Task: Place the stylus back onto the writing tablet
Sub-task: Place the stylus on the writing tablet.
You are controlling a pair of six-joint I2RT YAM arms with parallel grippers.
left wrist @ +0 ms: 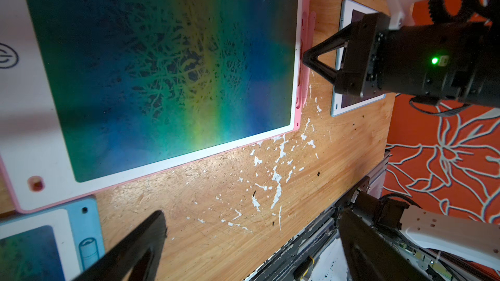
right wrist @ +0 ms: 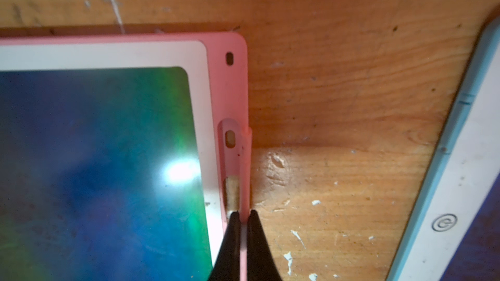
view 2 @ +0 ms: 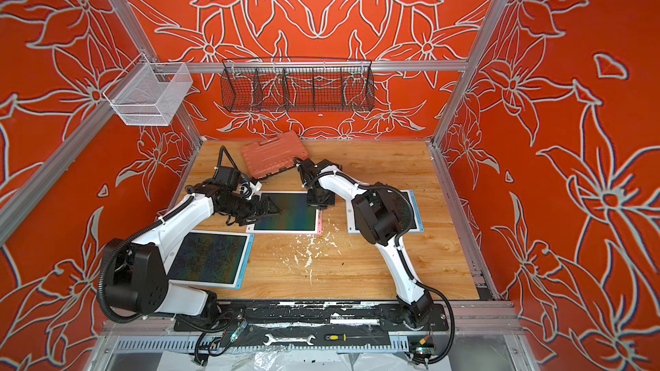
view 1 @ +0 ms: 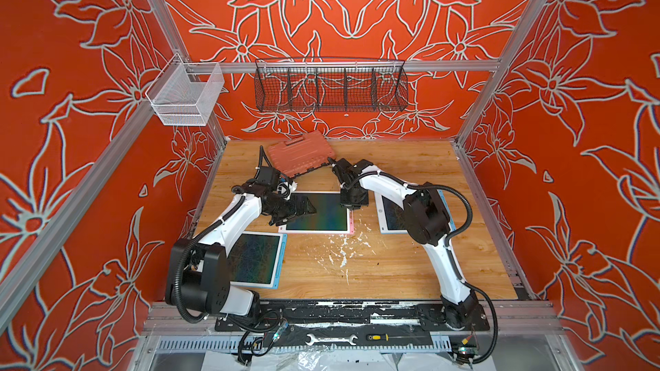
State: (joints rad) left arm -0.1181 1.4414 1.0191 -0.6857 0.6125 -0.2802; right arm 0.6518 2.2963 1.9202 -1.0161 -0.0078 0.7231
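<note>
Two parallel lines: stylus point(right wrist: 246, 168), pinched in the right claw point(right wrist: 243, 216), lies just frame-right of the slot point(right wrist: 230, 163) in the writing tablet point(right wrist: 227, 77); left claw point(view 1: 305, 208) gapes empty

Table point(view 1: 393, 262), three writing tablets:
- Middle tablet point(view 1: 325, 214): centre.
- Front-left tablet point(view 1: 255, 258): before and left of it.
- Right tablet point(view 1: 391, 214): right of it, partly under the right arm.
- Stylus point(right wrist: 245, 171): along the middle tablet's right edge, within the right gripper point(right wrist: 243, 223).
- Tool case point(view 1: 301, 153): behind the middle tablet.
- Wire basket point(view 1: 330, 89): back rail.
- Mesh basket point(view 1: 185, 96): left rail.
- Wrench point(view 1: 331, 339), screwdriver point(view 1: 378, 337): side by side before the table.
</note>
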